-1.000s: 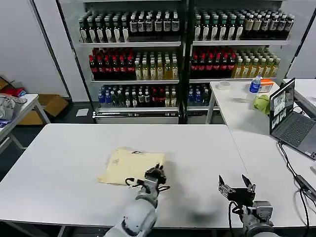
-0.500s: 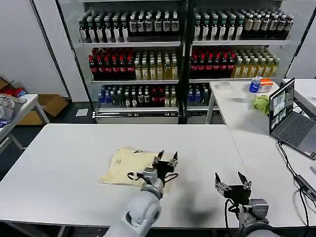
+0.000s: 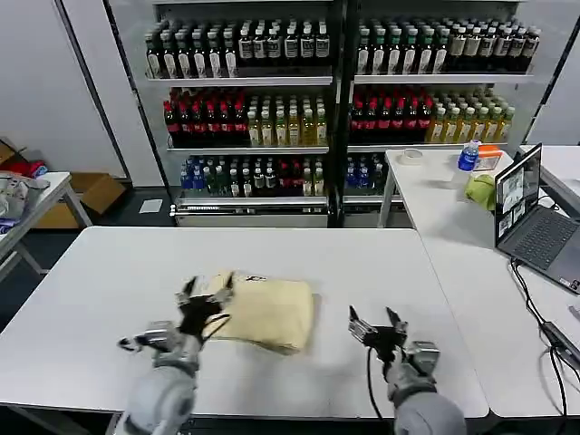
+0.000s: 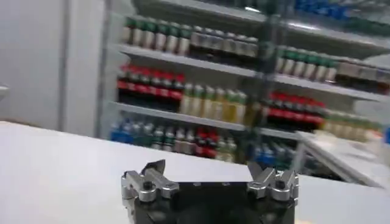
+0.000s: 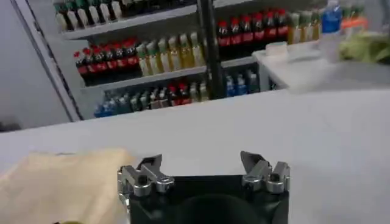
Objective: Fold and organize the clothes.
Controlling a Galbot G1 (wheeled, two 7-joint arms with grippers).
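Above the white counter (image 3: 109, 272), left pincer (image 3: 205, 292) hangs released, fingers spread, empty, at the left edge of the T-shirt (image 3: 267, 310). The T-shirt, pale cream-yellow, lies folded into a rough rectangle near the counter's middle front, label at its far edge. Right pincer (image 3: 373, 324) is released too, empty, just right of the T-shirt, apart from it.

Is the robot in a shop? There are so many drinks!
It looks more like a lab made up as a shop. Shelves of bottled drinks line the back, but in front stand plain white tables, one with a laptop, and a folded T-shirt for practice.
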